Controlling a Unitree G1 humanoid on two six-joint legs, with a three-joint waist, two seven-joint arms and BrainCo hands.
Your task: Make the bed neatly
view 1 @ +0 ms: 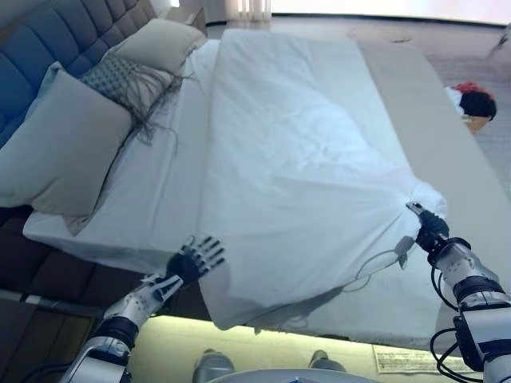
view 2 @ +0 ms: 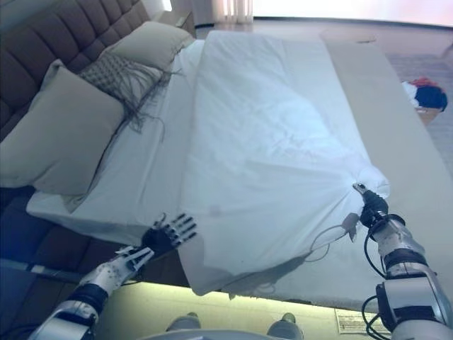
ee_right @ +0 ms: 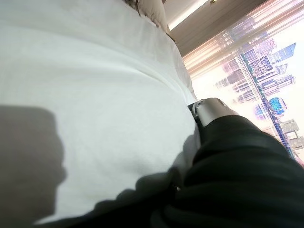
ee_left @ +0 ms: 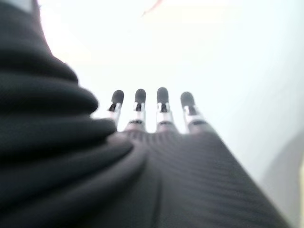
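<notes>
A white duvet (view 1: 295, 159) lies across the bed, its near edge hanging over the side towards me. My left hand (view 1: 196, 257) is open with its fingers spread, at the duvet's near-left corner; its wrist view shows straight fingers (ee_left: 161, 102) against white cloth. My right hand (view 1: 431, 231) is shut on a bunched fold of the duvet (view 1: 421, 198) at its right edge, with creases fanning out from the grip. In the right wrist view, one finger (ee_right: 213, 110) shows over the gathered duvet (ee_right: 95, 85).
Two beige pillows (view 1: 64, 148) (view 1: 160, 44) and a grey fringed throw (view 1: 128, 80) lie by the tufted headboard (view 1: 40, 40) at left. A beige uncovered strip of the bed (view 1: 447, 144) runs along the right. A basket with red and dark things (view 1: 475, 104) stands on the floor beyond.
</notes>
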